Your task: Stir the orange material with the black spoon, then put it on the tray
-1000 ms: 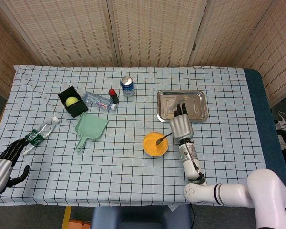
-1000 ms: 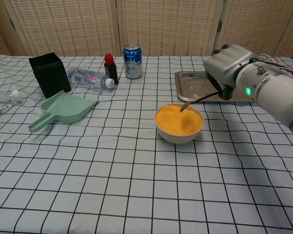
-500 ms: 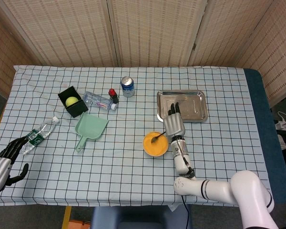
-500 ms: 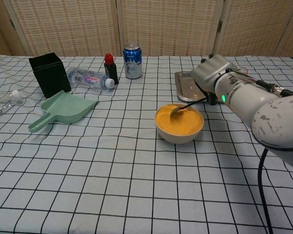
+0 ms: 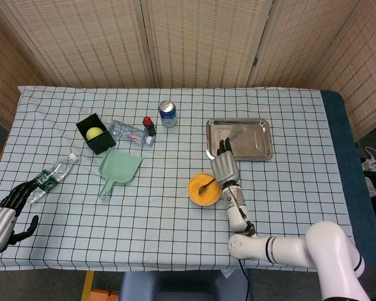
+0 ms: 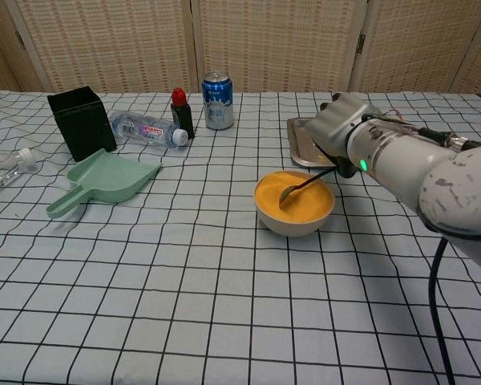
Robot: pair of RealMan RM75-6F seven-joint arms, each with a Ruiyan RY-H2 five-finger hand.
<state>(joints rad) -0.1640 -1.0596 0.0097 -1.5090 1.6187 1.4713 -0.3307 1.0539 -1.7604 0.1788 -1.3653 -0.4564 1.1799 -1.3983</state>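
Over the bowl [image 6: 293, 216], right robot hand [image 6: 330, 131] pinching the black spoon [image 6: 298, 189], tip in orange material [image 6: 301, 202].

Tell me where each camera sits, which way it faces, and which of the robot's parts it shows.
Head view: high above the near table edge, looking steeply down; shows the left hand and the right hand with its arm.
Chest view: low at the near edge, looking obliquely down across the table toward the screens; shows only the right hand and forearm.
Shared: the black spoon in the orange bowl, the tray, and the blue can.
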